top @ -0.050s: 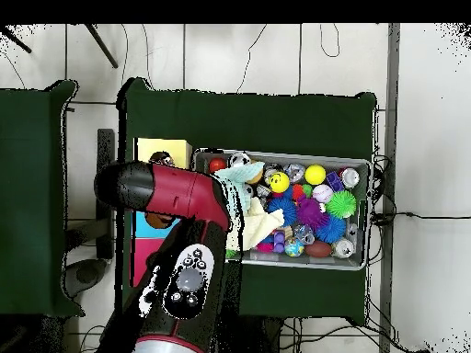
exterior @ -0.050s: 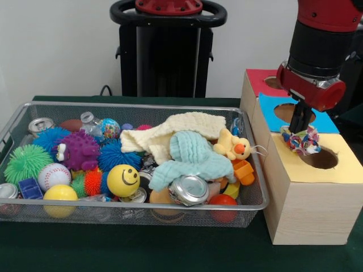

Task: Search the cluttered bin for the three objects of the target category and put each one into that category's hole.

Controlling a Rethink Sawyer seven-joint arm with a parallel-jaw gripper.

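Note:
My gripper point(exterior @ -0.050s: 300, 134) hangs over the wooden box at the right and is shut on a small multicoloured knotted toy point(exterior @ -0.050s: 304, 141). The toy dangles just left of the round hole point(exterior @ -0.050s: 321, 158) in the box's yellow top point(exterior @ -0.050s: 346, 168), touching or nearly touching that surface. Behind it lie the blue top point(exterior @ -0.050s: 327, 122) with its hole point(exterior @ -0.050s: 290, 113) and the red top point(exterior @ -0.050s: 257, 80). In the overhead view the red arm point(top @ -0.050s: 175, 188) covers the gripper and most of the box; only parts of the yellow, blue and red tops show.
The wire bin point(exterior @ -0.050s: 17, 122) is packed: a cream cloth point(exterior @ -0.050s: 181, 128), a teal cloth point(exterior @ -0.050s: 190, 156), a plush duck point(exterior @ -0.050s: 233, 146), a crushed can point(exterior @ -0.050s: 189, 190), a yellow smiley ball point(exterior @ -0.050s: 123, 180), spiky balls point(exterior @ -0.050s: 79, 150) and a baseball point(exterior @ -0.050s: 54, 175). In the overhead view the bin point(top @ -0.050s: 361, 165) sits right of the box.

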